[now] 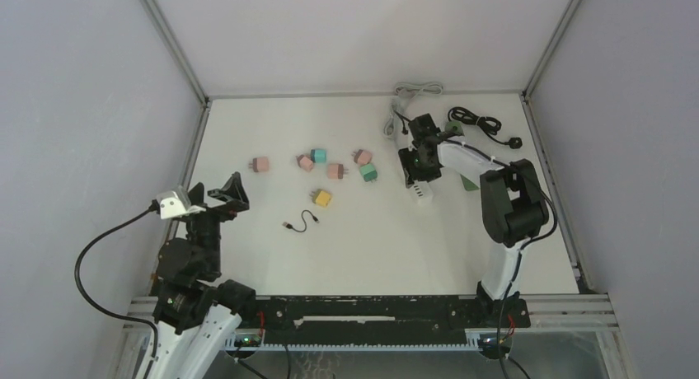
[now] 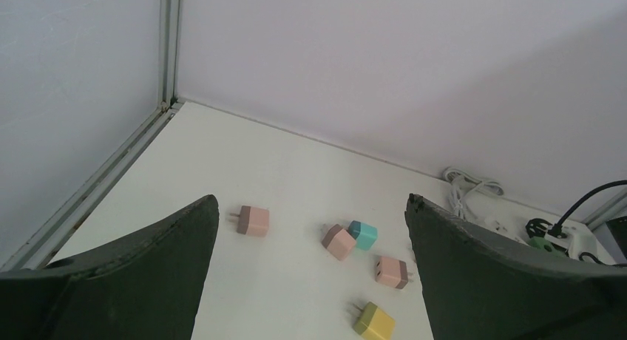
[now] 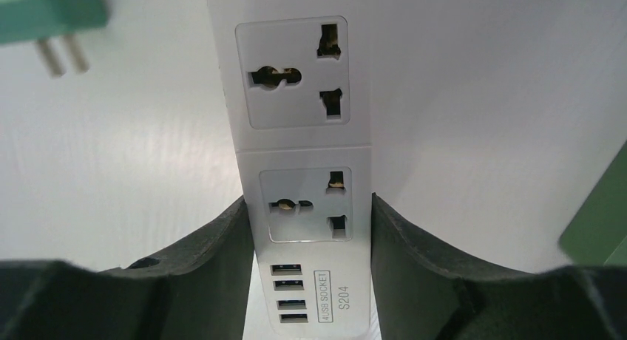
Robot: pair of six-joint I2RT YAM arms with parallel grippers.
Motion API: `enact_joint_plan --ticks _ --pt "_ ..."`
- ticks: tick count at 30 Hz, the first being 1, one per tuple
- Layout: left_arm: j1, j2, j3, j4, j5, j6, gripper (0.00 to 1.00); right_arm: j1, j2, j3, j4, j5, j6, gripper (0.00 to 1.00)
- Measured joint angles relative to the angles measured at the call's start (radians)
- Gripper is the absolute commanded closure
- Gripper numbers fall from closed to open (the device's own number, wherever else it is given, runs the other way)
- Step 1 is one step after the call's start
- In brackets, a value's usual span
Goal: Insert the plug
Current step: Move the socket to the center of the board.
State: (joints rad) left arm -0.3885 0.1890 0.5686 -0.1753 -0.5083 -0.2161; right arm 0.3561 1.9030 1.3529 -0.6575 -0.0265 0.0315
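Power strip (image 3: 303, 81) clasped at both long edges by right hand (image 3: 309, 199); left hand (image 2: 310, 199) wide open, empty.

From above and behind the arms (image 1: 511, 206), the overhead camera takes in the whole table (image 1: 371, 255). The left wrist camera sits high, facing the far wall (image 2: 384, 59) across the coloured plugs (image 2: 253, 220), also seen overhead. The right wrist camera looks straight down, close, onto the power strip (image 3: 303, 133).

power strip (image 3: 307, 133): smooth white plastic, faint sheen
table (image 1: 371, 247): white, matt
right fingers (image 3: 200, 273): dark matt plastic
corner rail (image 2: 167, 44): dull grey metal
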Motion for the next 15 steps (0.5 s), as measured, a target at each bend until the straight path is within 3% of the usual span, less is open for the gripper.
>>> enact_joint_plan --ticks 15 --pt "-0.002 0.003 0.008 -0.04 0.135 -0.053 0.0 0.186 -0.214 -0.329 -0.012 0.113 0.254 0.62"
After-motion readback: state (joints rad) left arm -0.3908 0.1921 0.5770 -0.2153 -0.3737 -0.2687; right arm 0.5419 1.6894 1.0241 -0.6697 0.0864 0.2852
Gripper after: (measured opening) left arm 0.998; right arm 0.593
